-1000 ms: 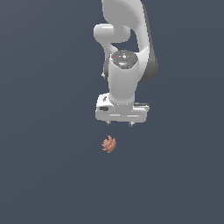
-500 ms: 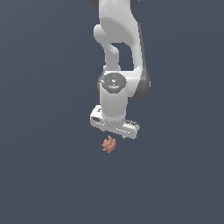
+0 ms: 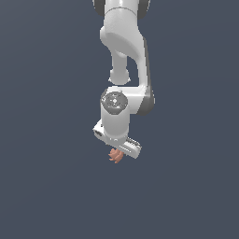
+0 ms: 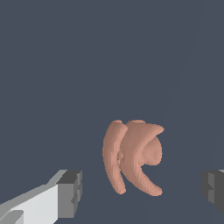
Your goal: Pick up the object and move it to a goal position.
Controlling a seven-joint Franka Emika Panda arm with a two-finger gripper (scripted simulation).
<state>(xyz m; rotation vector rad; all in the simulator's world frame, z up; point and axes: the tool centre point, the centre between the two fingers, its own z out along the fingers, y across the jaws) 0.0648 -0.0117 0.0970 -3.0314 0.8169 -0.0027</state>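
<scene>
The object (image 3: 115,156) is a small salmon-orange, spiky, lobed lump on the flat grey floor. In the exterior view my white gripper (image 3: 116,150) hangs right over it and hides its upper part. In the wrist view the object (image 4: 132,156) lies between my two grey fingertips (image 4: 70,194), with clear gaps on both sides. The gripper (image 4: 142,190) is open and touches nothing.
The floor (image 3: 46,186) is plain dark grey on all sides, with no other objects in view. My white arm (image 3: 123,56) rises above the gripper to the top edge of the exterior view.
The arm has come down and turned its hand. The gripper has moved from beside and above the object to right over it, and now covers its top.
</scene>
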